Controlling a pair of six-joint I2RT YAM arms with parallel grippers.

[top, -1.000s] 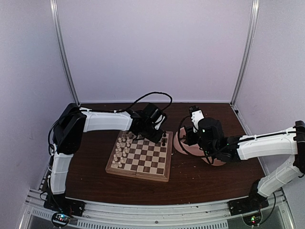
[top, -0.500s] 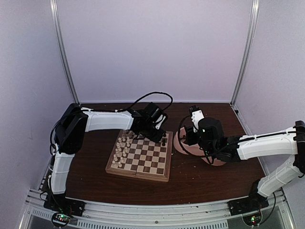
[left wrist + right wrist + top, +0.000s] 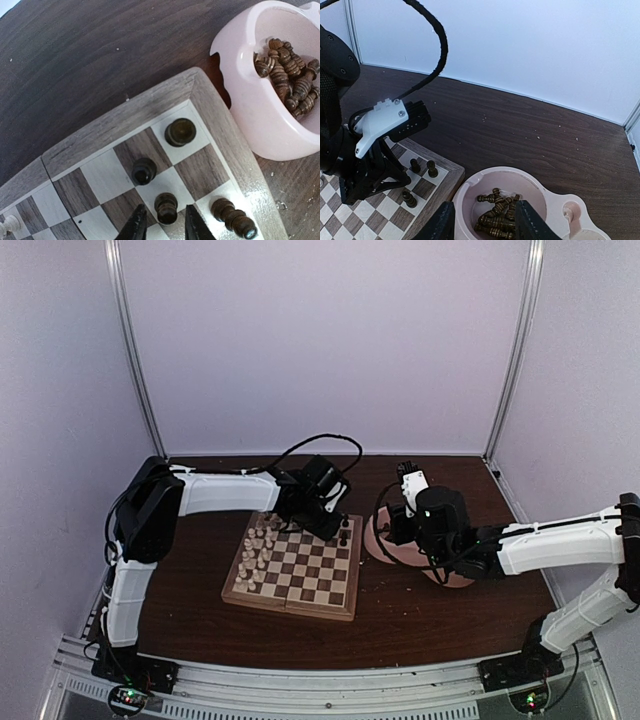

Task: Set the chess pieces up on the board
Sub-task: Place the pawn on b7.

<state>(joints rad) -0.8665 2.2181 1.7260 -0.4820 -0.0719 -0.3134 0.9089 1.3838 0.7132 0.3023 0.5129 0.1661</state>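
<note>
Left arm barely moved since a second ago, same spot over far right corner of board [image 3: 100, 137]. Left tool [image 3: 165, 226] narrowly open, fingers straddling upright dark pawn [image 3: 166, 207], slim gap each side, gripping nothing. Three neighbour pieces [image 3: 180, 131] close by. Board mid-tabletop [image 3: 75, 60]. Right tool [image 3: 485, 222] half-open, empty, above pink bowl [image 3: 470, 187] of loose dark pieces [image 3: 495, 220] beside board's right edge.
</note>
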